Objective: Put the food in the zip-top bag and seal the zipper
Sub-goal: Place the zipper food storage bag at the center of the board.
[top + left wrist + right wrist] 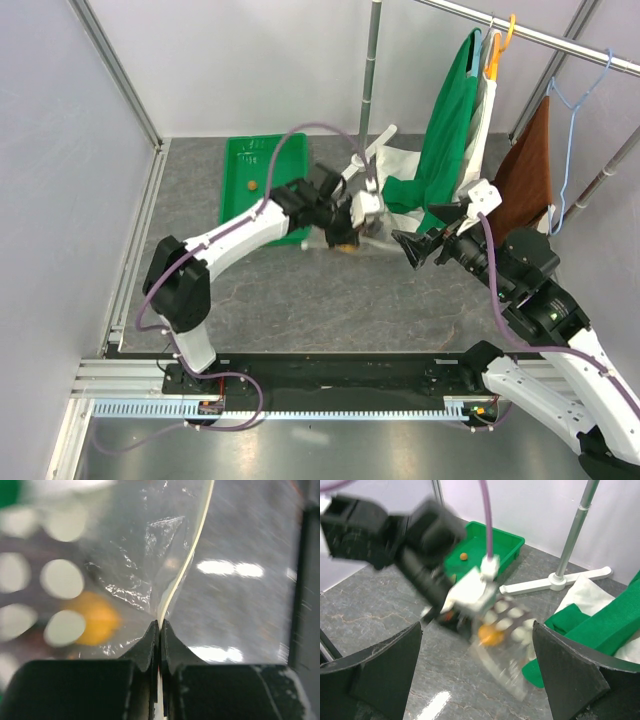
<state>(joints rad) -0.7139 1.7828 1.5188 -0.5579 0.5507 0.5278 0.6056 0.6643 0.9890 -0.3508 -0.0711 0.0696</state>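
Note:
My left gripper [342, 224] is shut on the white zipper [186, 569] of the clear zip-top bag [135, 550] and holds the bag just above the table. An orange [343, 243] sits inside the bag, blurred in the left wrist view [95, 617] and visible in the right wrist view [491, 635]. The white-dotted bag [512, 645] hangs tilted under the left gripper [465, 592]. My right gripper [426, 233] is open and empty, to the right of the bag and apart from it. The peach, grapes and plum cannot be made out.
A green tray [262, 150] lies at the back left with one small orange-brown piece [252, 185] in it. A clothes stand's white base [555, 582] and a green and white garment [445, 140] are behind and right of the bag. Walls close the left and back.

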